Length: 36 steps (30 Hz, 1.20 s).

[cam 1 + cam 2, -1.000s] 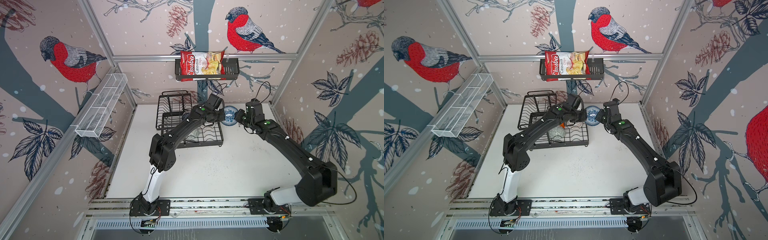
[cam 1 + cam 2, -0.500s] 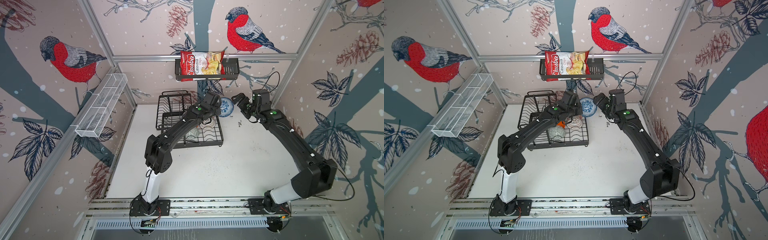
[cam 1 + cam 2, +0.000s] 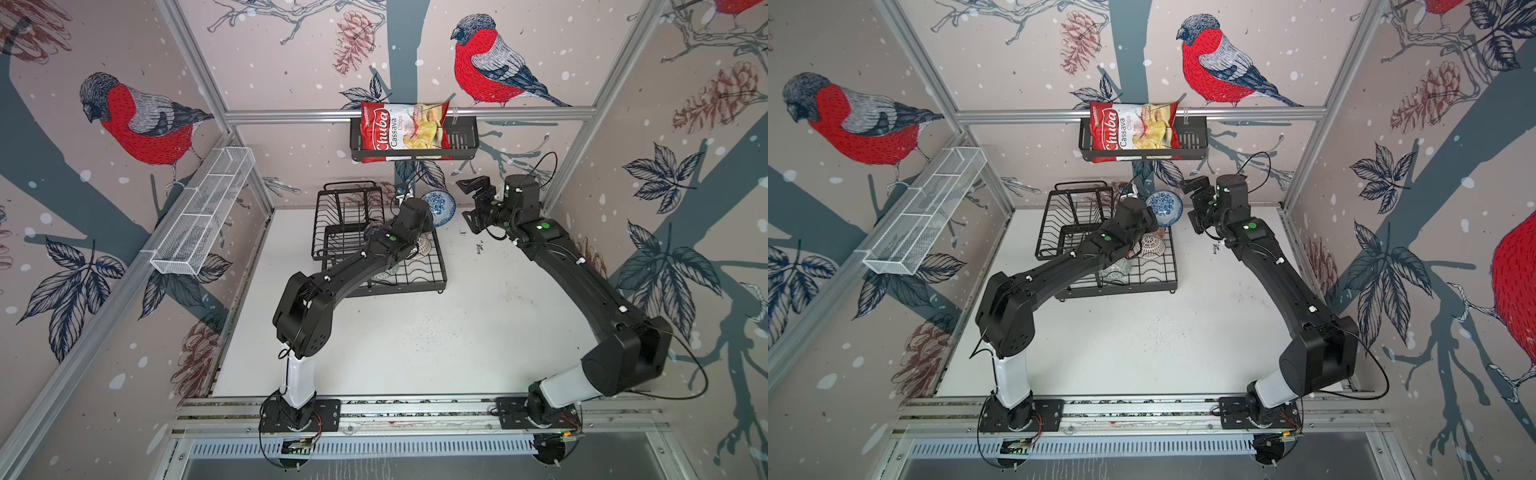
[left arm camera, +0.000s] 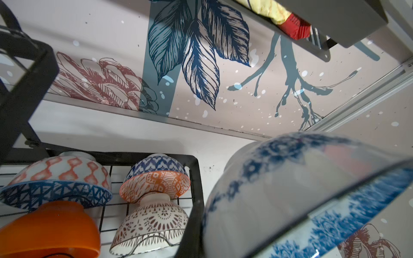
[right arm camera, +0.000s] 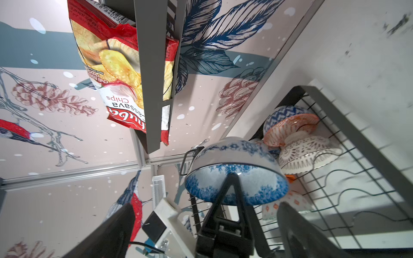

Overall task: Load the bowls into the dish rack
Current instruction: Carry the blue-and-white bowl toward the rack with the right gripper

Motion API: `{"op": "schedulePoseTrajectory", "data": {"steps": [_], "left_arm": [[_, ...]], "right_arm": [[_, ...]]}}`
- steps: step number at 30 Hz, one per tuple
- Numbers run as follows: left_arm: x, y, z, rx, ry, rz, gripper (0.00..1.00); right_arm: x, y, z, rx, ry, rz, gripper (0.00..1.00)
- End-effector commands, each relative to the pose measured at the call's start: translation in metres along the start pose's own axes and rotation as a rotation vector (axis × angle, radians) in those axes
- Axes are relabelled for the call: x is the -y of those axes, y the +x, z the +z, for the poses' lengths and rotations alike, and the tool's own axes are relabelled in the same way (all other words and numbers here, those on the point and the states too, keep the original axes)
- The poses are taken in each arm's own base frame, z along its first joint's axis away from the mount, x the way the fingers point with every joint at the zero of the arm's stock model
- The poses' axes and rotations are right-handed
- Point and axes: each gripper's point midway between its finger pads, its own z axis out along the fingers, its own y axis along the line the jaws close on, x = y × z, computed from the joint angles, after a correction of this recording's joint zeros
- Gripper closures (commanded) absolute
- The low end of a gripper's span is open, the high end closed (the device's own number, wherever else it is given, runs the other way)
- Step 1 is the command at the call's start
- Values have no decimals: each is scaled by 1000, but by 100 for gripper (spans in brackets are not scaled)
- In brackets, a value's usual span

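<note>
Left gripper [image 5: 232,179]: clenched on the rim of the white bowl with blue flowers [image 3: 439,203], one finger inside the mouth. The bowl hangs over the far right corner of the dish rack [image 3: 441,266], tipped on edge, mouth toward the front and partly upward, foot toward the far wall; it is round, with no long axis. Right gripper: jaws spread wide, empty, just beside the bowl, not touching. Judgement: the rack base lies below and nearer, but first the right gripper is to take the bowl over and the left then to let go.
</note>
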Motion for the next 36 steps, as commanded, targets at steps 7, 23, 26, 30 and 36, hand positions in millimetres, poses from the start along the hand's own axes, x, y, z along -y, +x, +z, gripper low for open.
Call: {"op": "schedulePoseTrajectory", "data": {"steps": [7,23,26,30,36], "left_arm": [[21,-39,-11,208,61,-28,100],[21,-28,-31,210,56,-23,100],[23,-27,-32,205,61,-13,100],[24,-26,-34,197,67,-8,100],[23,-29,-38,202,65,1,100]], "right_arm": [[-17,15,33,-76,-102,170,11],[-9,0,60,0,-79,228,52],[-8,3,63,-8,-76,239,62],[-9,9,67,-17,-78,238,76],[-9,11,67,-19,-76,237,91]]}}
